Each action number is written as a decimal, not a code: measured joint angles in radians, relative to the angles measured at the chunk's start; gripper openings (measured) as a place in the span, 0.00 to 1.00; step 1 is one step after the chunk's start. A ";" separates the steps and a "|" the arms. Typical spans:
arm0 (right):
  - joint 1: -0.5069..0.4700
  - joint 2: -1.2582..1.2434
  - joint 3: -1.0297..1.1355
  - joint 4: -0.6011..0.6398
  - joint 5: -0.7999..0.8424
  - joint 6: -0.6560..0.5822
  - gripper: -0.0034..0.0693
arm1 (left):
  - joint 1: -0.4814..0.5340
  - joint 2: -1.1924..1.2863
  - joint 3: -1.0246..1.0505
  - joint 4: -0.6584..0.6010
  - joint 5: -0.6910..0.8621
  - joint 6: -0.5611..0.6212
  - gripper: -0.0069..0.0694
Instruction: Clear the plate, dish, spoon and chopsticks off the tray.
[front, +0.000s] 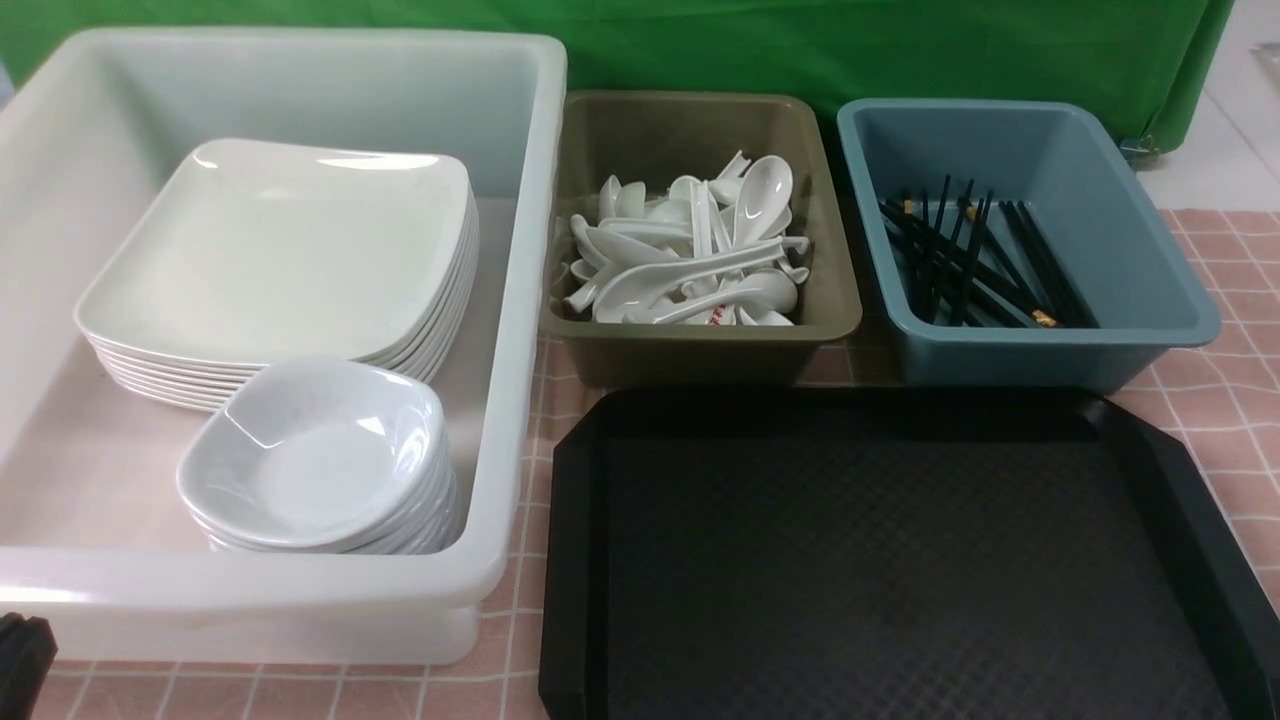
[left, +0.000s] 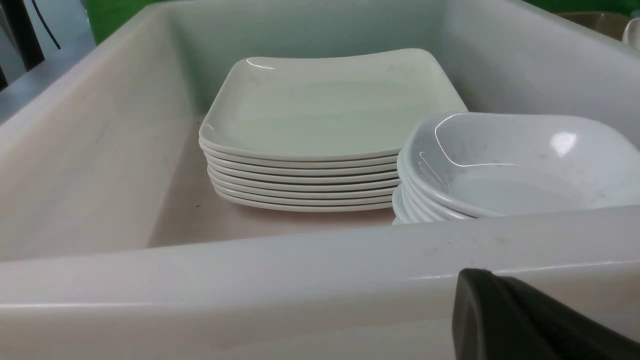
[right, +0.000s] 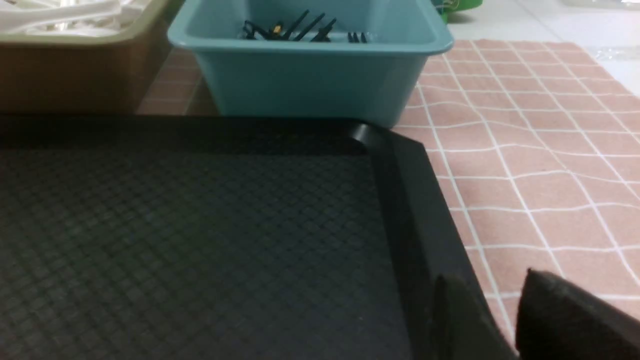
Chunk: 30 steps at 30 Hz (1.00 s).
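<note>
Scanning left to right:
Left end effector (left: 525, 320): only a dark corner shows, low before the white tub's near wall; closed, holding nothing.
White tub (front: 520, 300): far left on the worktop (front: 1230, 400); its high walls stand round everything inside.
Plate (front: 280, 250): top of a stack at the tub's back.
Dish (front: 315, 455): top of a smaller stack in front of the plates, touching them and hiding their near edge.
Olive tub (front: 700, 345): middle, behind the tray, heaped with white spoons.
Spoon (front: 718, 316): red marks show at the heap's near edge, mostly buried under the others.
Tray (front: 570, 560): black, bare floor, nearest the camera; its near edge is cut off.
Blue tub (front: 1150, 300): right of the olive one.
Chopsticks (front: 975, 265): many black sticks crossed in the blue tub; cannot tell one pair apart.
Right end effector (right: 492, 310): two dark fingers (right: 565, 315) partly apart, nothing between them; seen only in its own wrist view.
</note>
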<state>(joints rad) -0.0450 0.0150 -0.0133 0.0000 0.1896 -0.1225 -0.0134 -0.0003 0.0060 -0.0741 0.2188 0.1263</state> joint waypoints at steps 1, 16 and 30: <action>0.007 0.000 0.000 0.000 0.000 0.004 0.38 | 0.000 0.000 0.000 0.001 0.000 0.000 0.10; 0.022 0.000 0.000 0.000 0.000 0.009 0.38 | 0.000 0.000 0.000 0.017 0.000 0.000 0.10; 0.022 0.000 0.000 0.000 0.000 0.009 0.38 | 0.000 0.000 0.000 0.020 0.000 0.000 0.10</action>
<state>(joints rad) -0.0232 0.0150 -0.0133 0.0000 0.1896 -0.1131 -0.0134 -0.0003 0.0060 -0.0543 0.2188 0.1263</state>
